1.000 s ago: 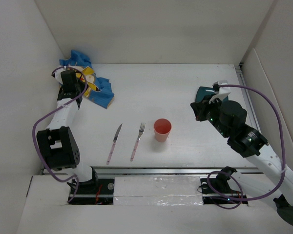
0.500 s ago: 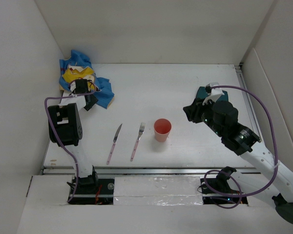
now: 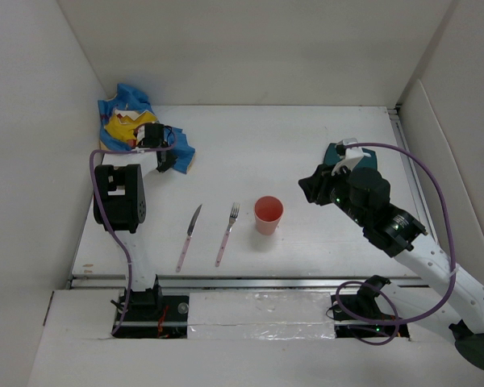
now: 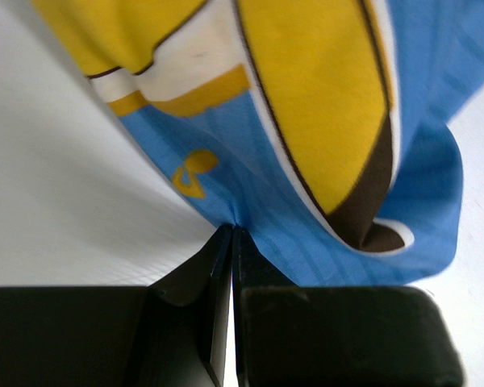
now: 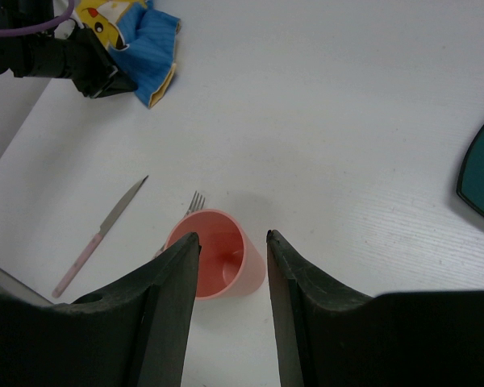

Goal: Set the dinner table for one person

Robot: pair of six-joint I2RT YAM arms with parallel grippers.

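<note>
Top view: we see the large flat white rectangular dinner table (image 3: 266,137) filling mid-frame, with the blue-and-yellow cloth placemat (image 3: 123,105) bunched at upper left. Only the left wrist view shows the left gripper (image 4: 231,235) pinching the cloth edge, jaws pressed together. In the right wrist view the right gripper (image 5: 231,238) is spread, and a pink plastic cup (image 5: 222,266) shows between its fingers.

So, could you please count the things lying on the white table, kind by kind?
Knife: 1
Fork: 1
Pink cup: 1
Blue printed cloth: 1
Teal item, partly hidden: 1
Total: 5
</note>
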